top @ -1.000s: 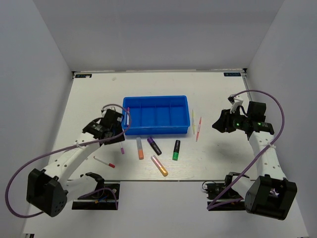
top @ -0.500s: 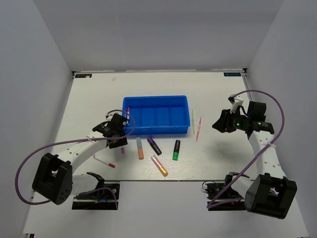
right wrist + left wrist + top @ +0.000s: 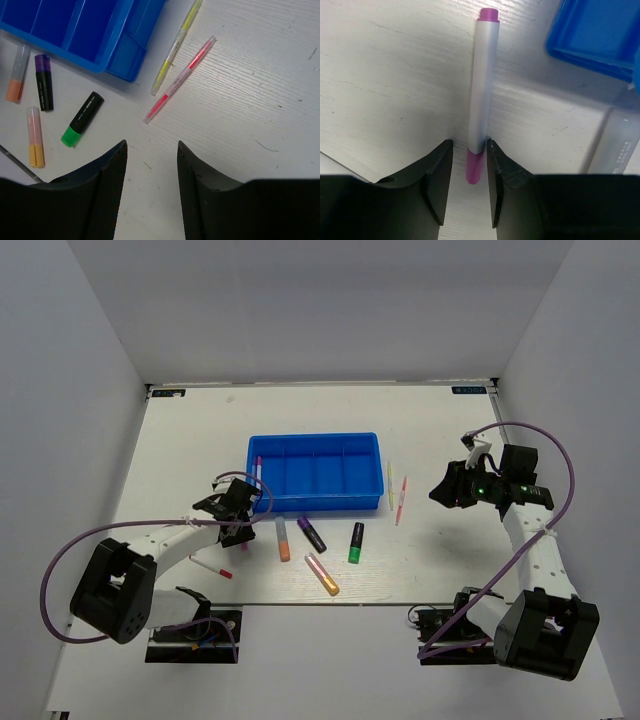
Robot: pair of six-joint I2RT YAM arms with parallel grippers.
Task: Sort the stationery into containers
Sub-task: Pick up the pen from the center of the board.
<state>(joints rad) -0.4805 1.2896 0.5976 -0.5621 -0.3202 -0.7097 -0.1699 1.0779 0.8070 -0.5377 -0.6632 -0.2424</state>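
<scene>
Lowered left gripper (image 3: 469, 146) straddles purple pen (image 3: 484, 85), wrist view.

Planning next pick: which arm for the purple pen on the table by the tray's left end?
Left. The left gripper straddles the purple pen, a finger each side, beside the blue tray. The right gripper hangs open near the yellow pen and pink pen, past the tray's other end.

A white, wood-grained counter (image 3: 190, 440) is spreading across the view, showing faint scratches up close. Plain pale walls (image 3: 320, 310) are enclosing it on three sides. Two small dark labels (image 3: 170, 393) are sitting at its far corners.
</scene>
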